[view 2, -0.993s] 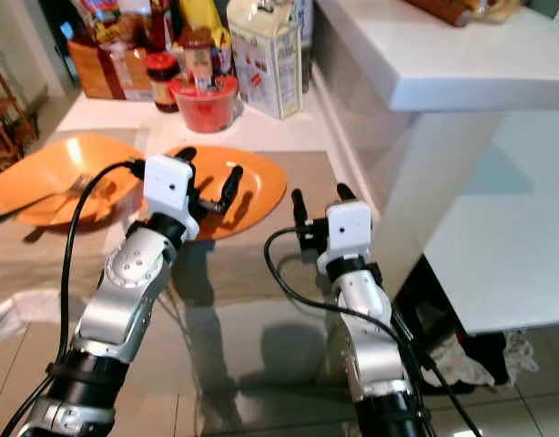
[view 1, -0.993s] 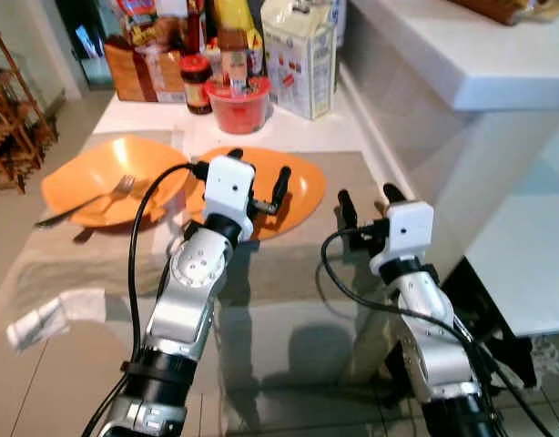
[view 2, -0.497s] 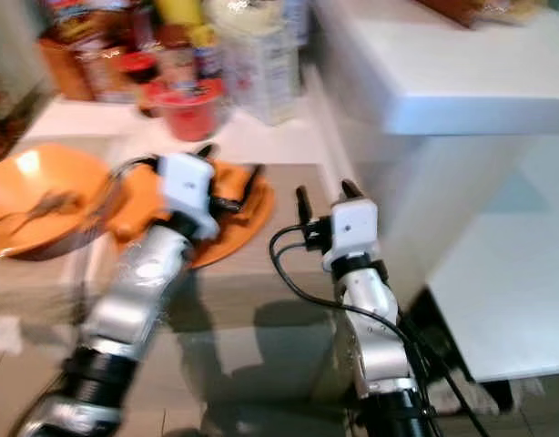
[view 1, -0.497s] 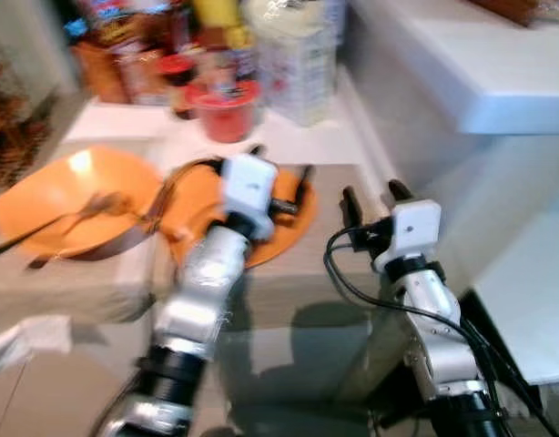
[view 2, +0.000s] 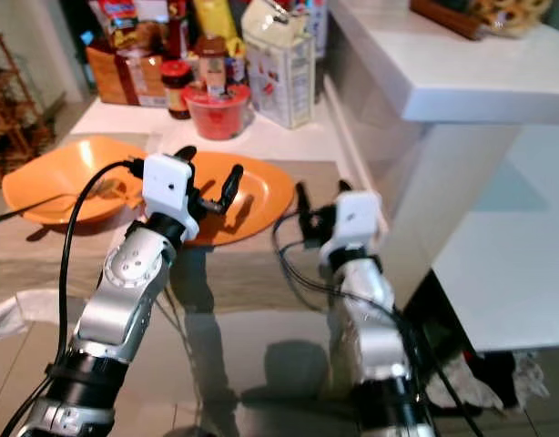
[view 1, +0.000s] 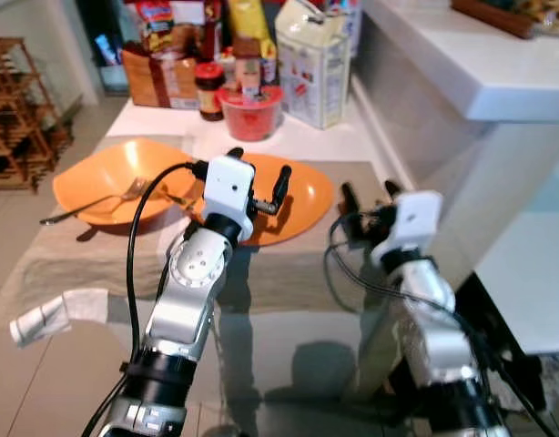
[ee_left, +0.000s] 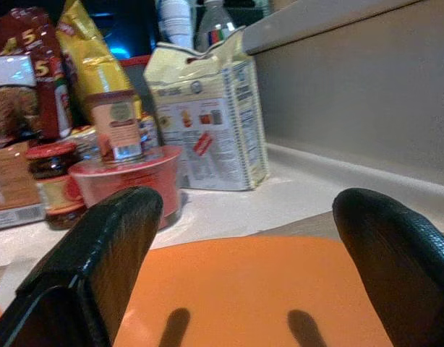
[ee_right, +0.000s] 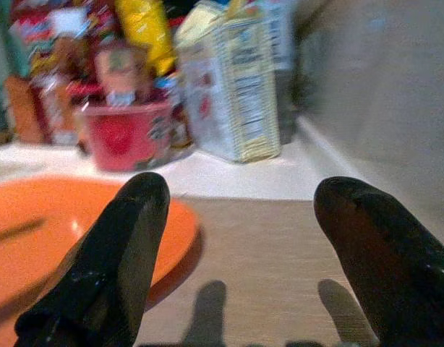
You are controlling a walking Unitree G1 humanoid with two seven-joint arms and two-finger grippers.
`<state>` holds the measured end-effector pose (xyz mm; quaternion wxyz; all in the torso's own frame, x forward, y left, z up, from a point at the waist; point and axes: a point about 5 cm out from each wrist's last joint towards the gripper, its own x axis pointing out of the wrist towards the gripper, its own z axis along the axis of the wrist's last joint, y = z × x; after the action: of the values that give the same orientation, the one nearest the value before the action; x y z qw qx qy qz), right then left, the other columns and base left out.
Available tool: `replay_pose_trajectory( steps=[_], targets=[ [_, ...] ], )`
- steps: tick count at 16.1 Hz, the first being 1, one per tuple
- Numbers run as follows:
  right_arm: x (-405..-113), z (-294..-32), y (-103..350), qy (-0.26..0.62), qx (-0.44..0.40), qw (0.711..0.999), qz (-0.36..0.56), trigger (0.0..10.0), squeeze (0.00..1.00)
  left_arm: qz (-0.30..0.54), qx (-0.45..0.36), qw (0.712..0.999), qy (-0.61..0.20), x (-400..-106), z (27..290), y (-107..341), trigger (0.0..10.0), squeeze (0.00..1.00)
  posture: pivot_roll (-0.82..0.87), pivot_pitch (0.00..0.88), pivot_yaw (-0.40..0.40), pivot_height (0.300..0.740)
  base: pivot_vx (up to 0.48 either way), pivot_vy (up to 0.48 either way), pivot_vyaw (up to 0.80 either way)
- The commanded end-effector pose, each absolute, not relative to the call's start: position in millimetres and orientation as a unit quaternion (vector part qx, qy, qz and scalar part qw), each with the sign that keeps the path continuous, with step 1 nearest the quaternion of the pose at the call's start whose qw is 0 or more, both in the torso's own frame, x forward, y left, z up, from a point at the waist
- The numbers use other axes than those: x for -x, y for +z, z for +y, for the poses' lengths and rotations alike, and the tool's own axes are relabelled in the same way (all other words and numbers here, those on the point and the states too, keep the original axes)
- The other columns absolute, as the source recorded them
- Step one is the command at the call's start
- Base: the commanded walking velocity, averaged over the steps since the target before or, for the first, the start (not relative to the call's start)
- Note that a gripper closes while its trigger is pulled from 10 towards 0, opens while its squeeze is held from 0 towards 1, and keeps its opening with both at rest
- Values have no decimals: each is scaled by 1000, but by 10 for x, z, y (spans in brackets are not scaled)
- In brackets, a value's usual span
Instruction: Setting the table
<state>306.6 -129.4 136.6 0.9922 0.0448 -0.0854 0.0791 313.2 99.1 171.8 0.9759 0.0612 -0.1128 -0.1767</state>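
Left eye view: two orange plates down, the near plate point(view 1: 298, 196) bare, the far plate point(view 1: 116, 177) beside it holding a fork point(view 1: 97, 200). My left gripper point(view 1: 259, 182) hovers over the near plate, fingers wide; my right gripper point(view 1: 366, 202) just beside it, spread, empty. Cutlery's left, I reckon.

Rear of table: red tub point(view 1: 252, 111) holding a jar, dark jar with red lid point(view 1: 209, 91) beside it, white carton point(view 1: 311, 62) to its right, snack packets point(view 1: 159, 55) behind. Wooden rack point(view 1: 20, 118) stands at far left. Crumpled paper point(view 1: 56, 311) lies at the front edge.
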Motion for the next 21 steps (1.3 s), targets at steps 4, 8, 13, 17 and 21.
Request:
replay_pose_trajectory(
  steps=[4,8,13,17,21],
  targets=[
    [-3174,-1187,1454,85,-159,982,-56,10000,0,-126,-74,972,-183,-3098,1088,1877,10000,0,140,0,19,740,0,0,0],
    [-3278,-1010,1466,141,-170,975,-29,10000,0,-119,-77,974,-179,-3062,1120,1888,10000,0,162,0,8,740,0,0,0],
    [-3314,-919,1522,174,-221,960,-11,10000,0,-115,-76,975,-174,-3032,1131,1885,10000,0,176,0,-6,740,0,0,0],
    [-3314,-849,1496,180,-276,944,15,10000,0,-111,-79,975,-173,-3023,1157,1898,10000,0,188,0,-9,740,0,0,0],
    [-3307,-828,1500,176,-282,943,27,10000,0,-112,-81,975,-173,-3027,1164,1905,10000,0,193,0,-15,740,0,0,0]
  ],
)
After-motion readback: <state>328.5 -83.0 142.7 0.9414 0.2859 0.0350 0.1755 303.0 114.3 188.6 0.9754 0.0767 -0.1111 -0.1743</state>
